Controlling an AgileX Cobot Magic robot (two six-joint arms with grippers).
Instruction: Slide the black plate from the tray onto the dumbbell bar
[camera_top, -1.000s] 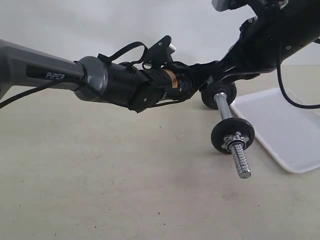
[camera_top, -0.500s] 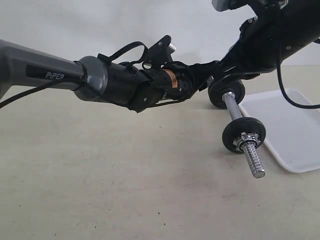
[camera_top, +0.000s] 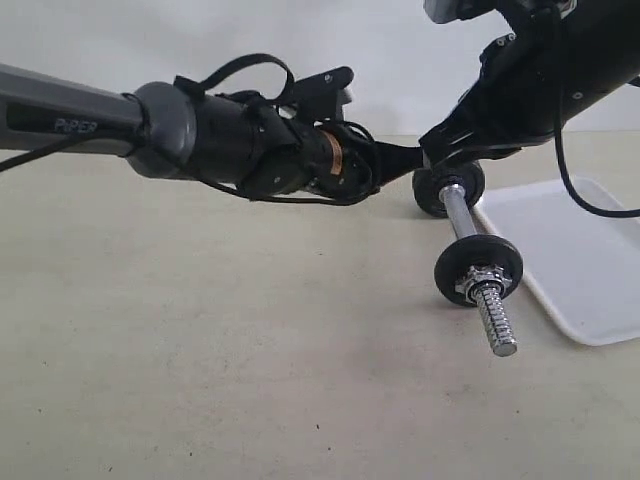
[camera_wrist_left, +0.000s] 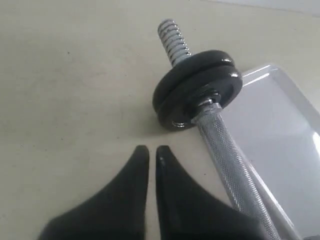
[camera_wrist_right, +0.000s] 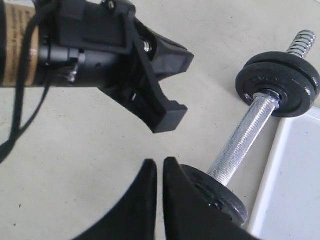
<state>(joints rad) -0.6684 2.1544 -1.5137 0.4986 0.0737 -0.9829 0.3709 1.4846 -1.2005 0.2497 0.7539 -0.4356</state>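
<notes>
Lying on the bench (camera_top: 200, 350) just beside the tray (camera_top: 570, 250), the dumbbell bar (camera_top: 462, 218) is seen with the black plate (camera_wrist_left: 200, 87) seated near its threaded end. The left end effector (camera_wrist_left: 152, 150) and right end effector (camera_wrist_right: 159, 162) are pinched narrow, with nothing gripped.

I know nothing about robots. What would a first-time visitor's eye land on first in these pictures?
The chrome dumbbell bar stands out first: it lies on the beige table beside the white tray, with black discs near each end and a threaded tip toward the camera. Next comes the thick grey-and-black left arm reaching in from the left, its pincer shut and empty just short of the bar.
</notes>
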